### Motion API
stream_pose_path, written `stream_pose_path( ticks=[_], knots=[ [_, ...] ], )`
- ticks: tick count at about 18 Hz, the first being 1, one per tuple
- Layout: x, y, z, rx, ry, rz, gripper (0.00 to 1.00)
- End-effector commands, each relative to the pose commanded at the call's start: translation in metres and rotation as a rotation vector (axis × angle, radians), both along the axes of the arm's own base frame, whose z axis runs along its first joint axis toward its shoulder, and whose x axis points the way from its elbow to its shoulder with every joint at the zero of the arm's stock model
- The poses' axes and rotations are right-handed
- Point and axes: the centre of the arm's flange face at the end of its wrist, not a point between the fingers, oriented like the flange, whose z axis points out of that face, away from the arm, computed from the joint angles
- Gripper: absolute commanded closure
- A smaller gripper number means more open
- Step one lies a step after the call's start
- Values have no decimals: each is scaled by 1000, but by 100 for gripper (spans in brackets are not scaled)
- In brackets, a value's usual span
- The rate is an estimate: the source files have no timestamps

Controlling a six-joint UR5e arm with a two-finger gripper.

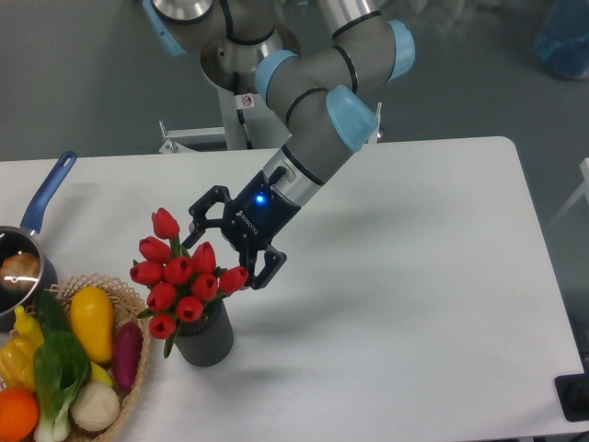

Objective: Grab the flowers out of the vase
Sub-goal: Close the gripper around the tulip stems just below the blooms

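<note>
A white table (414, 276) fills most of the view. Over it the UR5e arm (322, 120) reaches down from the far side toward the near left. At the near left edge sits a wicker basket (138, 368) of vegetables (a yellow squash, a purple aubergine, leafy greens, an orange among them). Just beyond the basket, at the left edge, stands a pot (18, 267) with a blue handle. The flowers (184, 272), a bunch of red tulips, stand upright in the vase (207, 339), a short dark grey ribbed cylinder just right of the basket. The gripper (235, 241) hangs at the right of the blooms, its black jaws spread wide with one finger far, one near; they grasp nothing, though the near fingertip is close against the rightmost tulip.
</note>
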Motion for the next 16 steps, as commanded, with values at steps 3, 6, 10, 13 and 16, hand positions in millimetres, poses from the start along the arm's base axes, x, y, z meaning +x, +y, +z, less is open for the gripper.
stream_pose_path(
  ticks=[3,6,10,13,16],
  knots=[
    [-2,0,-1,10,-15,2,69],
    [-3,-2,-3,8,-17,5,97],
    [-5,-4,-2,7,-19,12,100],
    [-7,-6,1,9,-17,19,100],
    [-4,-7,10,28,-17,18,100]
  ],
)
